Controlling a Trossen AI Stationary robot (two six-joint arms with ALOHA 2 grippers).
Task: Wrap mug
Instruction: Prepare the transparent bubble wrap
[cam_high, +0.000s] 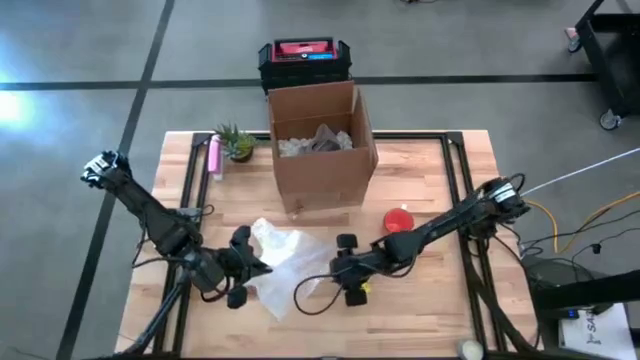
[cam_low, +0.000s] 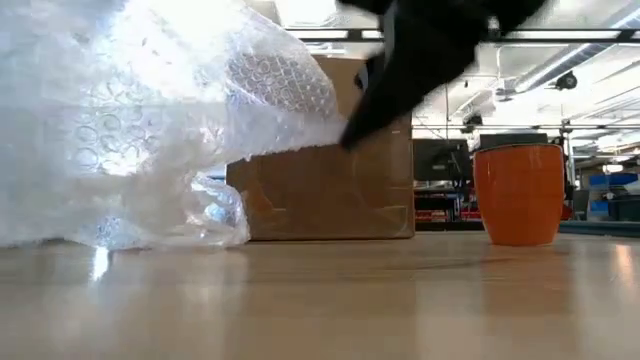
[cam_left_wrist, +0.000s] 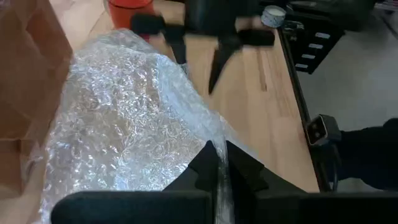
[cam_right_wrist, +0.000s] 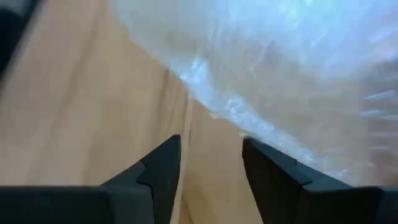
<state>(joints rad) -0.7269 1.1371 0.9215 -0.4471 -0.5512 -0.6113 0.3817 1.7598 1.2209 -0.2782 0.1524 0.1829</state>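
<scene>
Orange mug (cam_high: 397, 220) upright, unwrapped | left hand (cam_left_wrist: 219, 163) pinching bubble wrap (cam_high: 285, 262); right hand (cam_right_wrist: 210, 158) parted, empty

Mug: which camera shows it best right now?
Low view: the orange mug stands upright and whole beside the box. High view shows only its top; left wrist view catches an edge; right wrist view misses it.

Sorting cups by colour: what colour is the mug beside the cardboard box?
Orange; the ceramic mug shows best in the low view.
</scene>
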